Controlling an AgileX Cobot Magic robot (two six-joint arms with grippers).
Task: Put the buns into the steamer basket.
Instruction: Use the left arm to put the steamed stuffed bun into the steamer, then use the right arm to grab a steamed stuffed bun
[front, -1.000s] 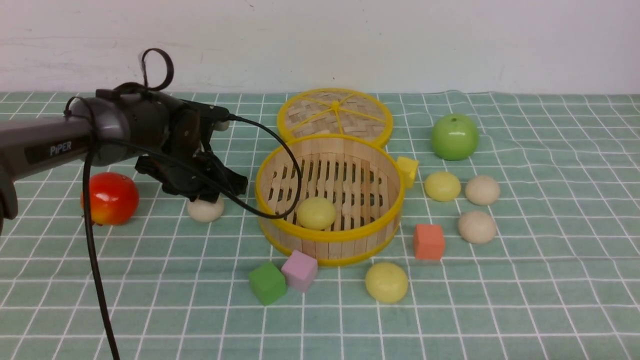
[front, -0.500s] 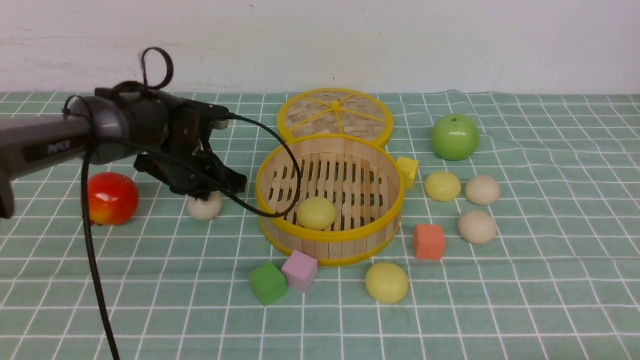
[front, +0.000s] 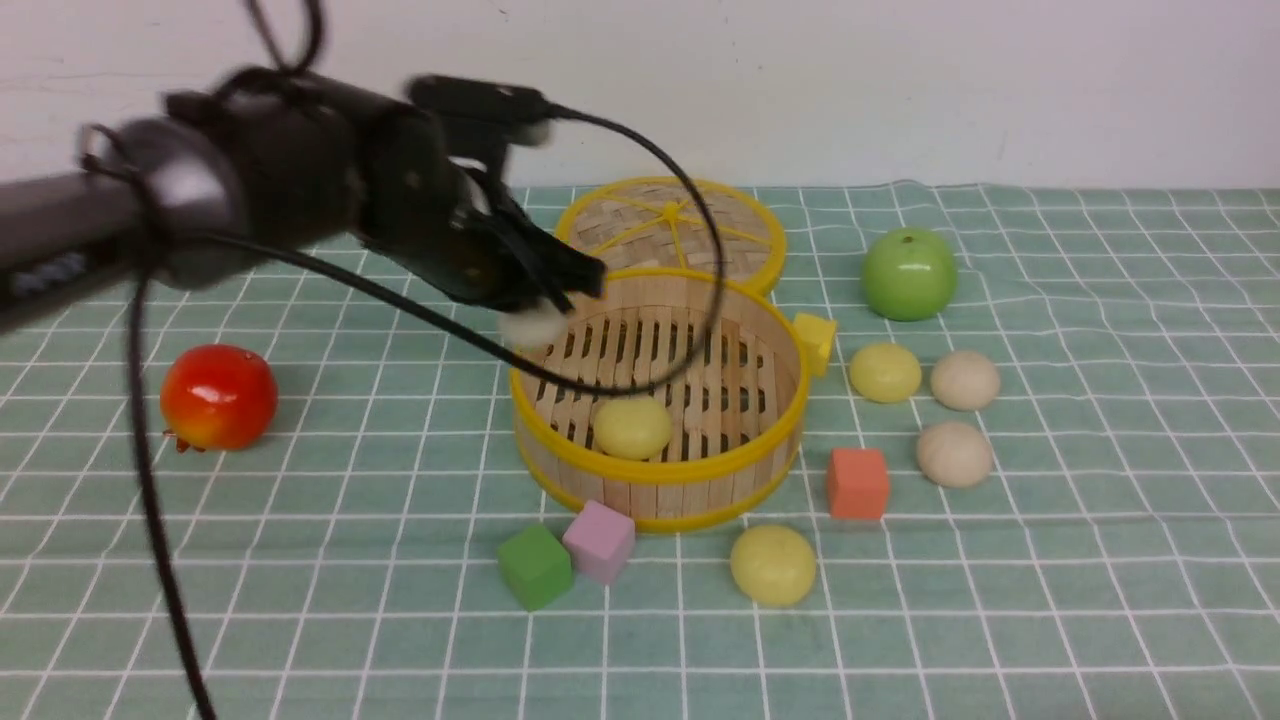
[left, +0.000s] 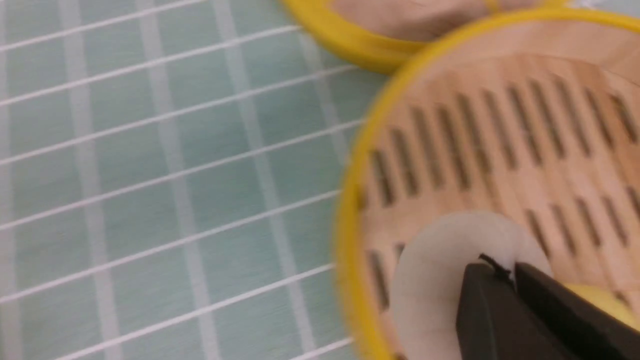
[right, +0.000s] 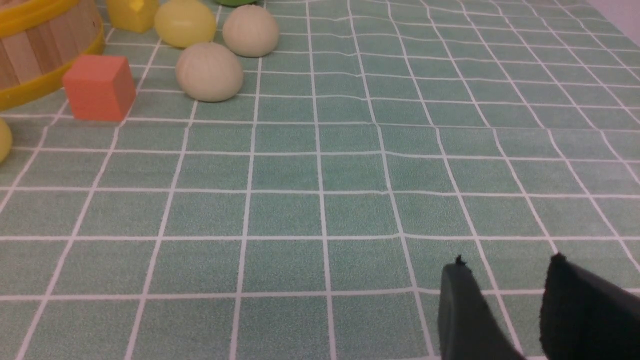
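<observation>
The steamer basket (front: 655, 470) stands mid-table with one pale yellow bun (front: 631, 426) inside. My left gripper (front: 540, 305) is shut on a beige-white bun (front: 532, 326) and holds it over the basket's near-left rim; in the left wrist view the bun (left: 435, 280) hangs above the slats inside the rim (left: 350, 250). On the cloth lie a yellow bun (front: 884, 372), two beige-white buns (front: 964, 380) (front: 954, 454) and a yellow bun (front: 772, 565). My right gripper (right: 505, 265) is open over bare cloth, out of the front view.
The woven lid (front: 670, 228) lies behind the basket. A green apple (front: 909, 273) is at the right rear, a red fruit (front: 218, 396) at the left. Yellow (front: 816, 340), orange (front: 857, 483), pink (front: 598, 540) and green (front: 534, 565) cubes lie round the basket.
My left gripper has lifted the beige-white bun off the cloth at the basket's left and carried it up and right, over the basket's rim.
</observation>
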